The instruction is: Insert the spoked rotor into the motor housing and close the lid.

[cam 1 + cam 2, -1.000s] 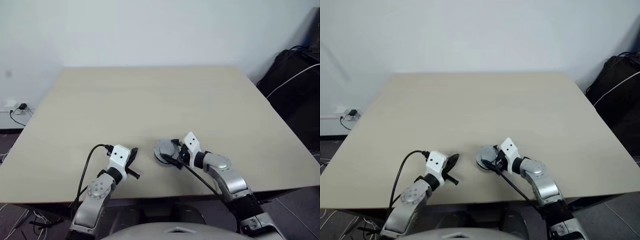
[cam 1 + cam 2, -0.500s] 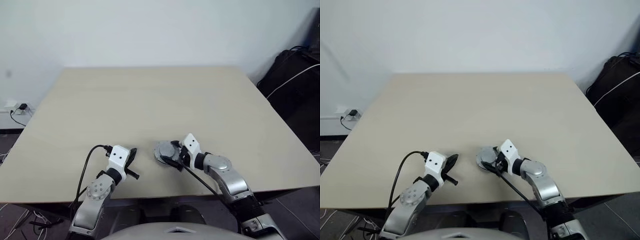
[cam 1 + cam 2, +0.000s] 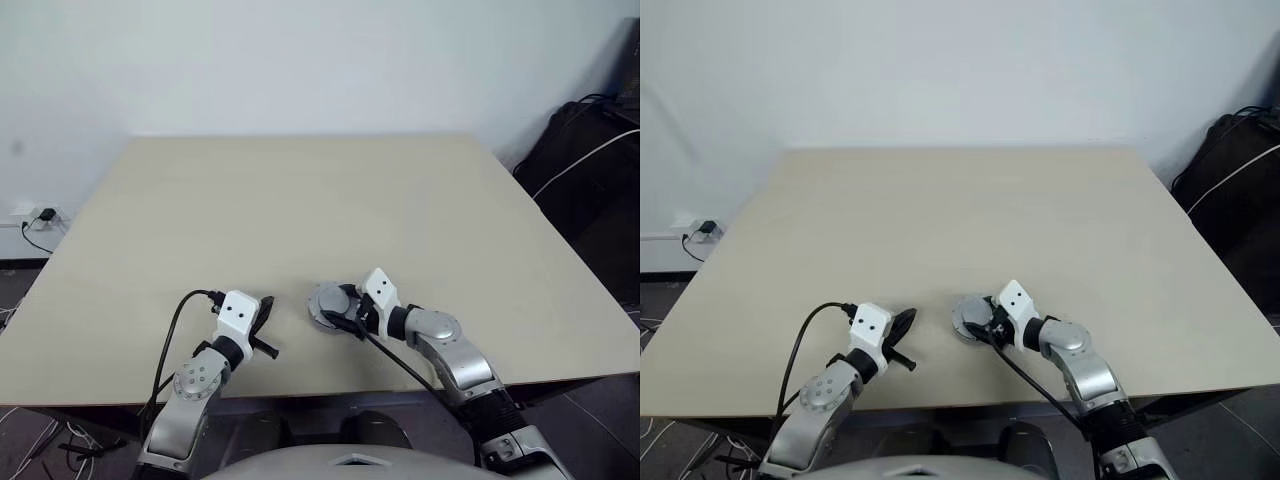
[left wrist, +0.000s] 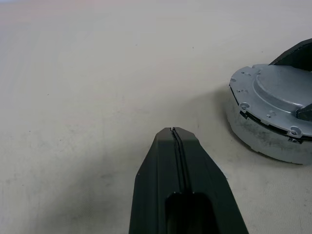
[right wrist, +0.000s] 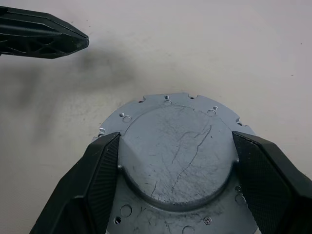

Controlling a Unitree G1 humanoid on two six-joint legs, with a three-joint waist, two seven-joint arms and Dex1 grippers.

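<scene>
We record one round silver-grey metal lid point(image 5: 174, 155), scratched on its smooth face with a raised centre and a flange of small screw holes, seated on the squat grey metal motor housing point(image 4: 265, 141); the stack rests on the pale beige surface point(image 3: 300, 200) near its front edge, just ahead of our right arm. The spoked rotor we cannot see; we judge it to be inside, under the lid, though that is hidden. Our right gripper point(image 5: 174, 161) has its jaws spread around the raised centre, one black finger point(image 5: 100, 170) at each side and touching or very nearly touching the boss; whether they clamp it or merely bracket it we cannot tell. Our left gripper point(image 4: 175, 134) has its jaws clenched together on nothing, resting just beside the housing and apart from it. Step in hand, as we judge it: the closing of the lid, apparently at its end. The next move calls for checking that the flange sits flush all round, then a straight, gentle withdrawal of the right jaws so the lid is not dragged askew.
</scene>
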